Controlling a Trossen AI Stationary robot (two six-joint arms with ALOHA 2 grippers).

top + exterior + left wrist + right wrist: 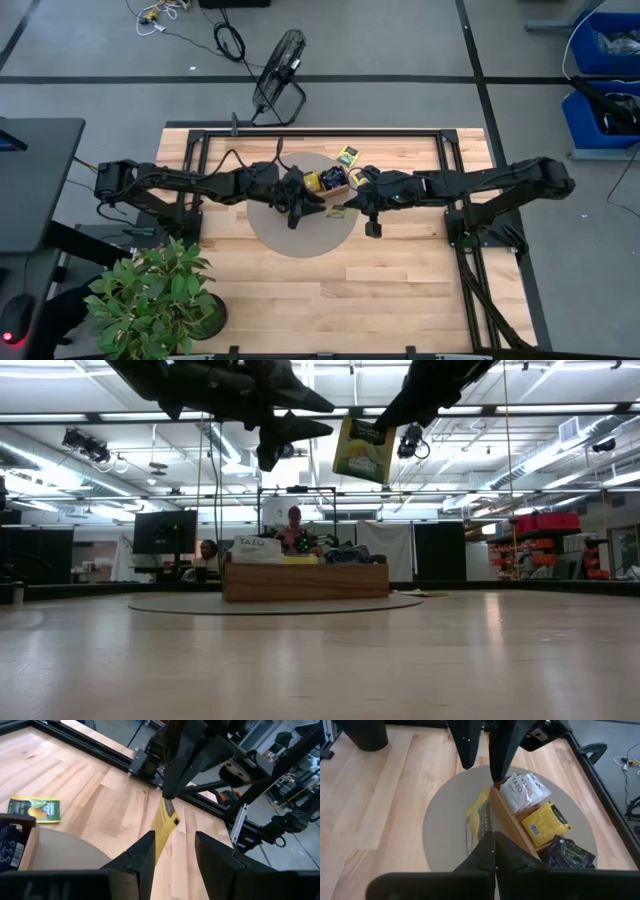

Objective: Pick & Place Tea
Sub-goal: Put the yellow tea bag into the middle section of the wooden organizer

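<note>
While both arms are extended toward the table's middle, the scene is ordered from its largest element downward: a wooden table [400, 290] carries a round grey mat [290, 235], on which a long wooden tray [305, 581] is set, presumably so that its compartments lie within equal reach of either arm. The tray is seen to hold tea packets already sorted by kind: white ones [524, 790], yellow ones [546, 822] and dark ones [567, 852] in separate compartments. A further green-yellow packet [35, 808] lies flat on the bare wood just beyond the mat, apart from the tray and not yet collected. The right gripper [492, 851] is held above the mat beside the tray, its fingers pressed fully together on the top edge of a yellow tea packet [363, 450], which hangs well clear of the surface; the pinch at the edge is judged to leave the packet's body free for lowering into a slot. The left gripper [172, 852] is poised facing it, its fingers parted to a moderate gap with nothing between them, the packet being seen edge-on beyond that gap; whether a handover is intended cannot be told. From above, the gripper tips and the held packet are largely visible between the arms themselves. The number of packets in each compartment cannot be counted, the tray's far end is cut off in the right wrist view, and the packets' print is mostly illegible.
</note>
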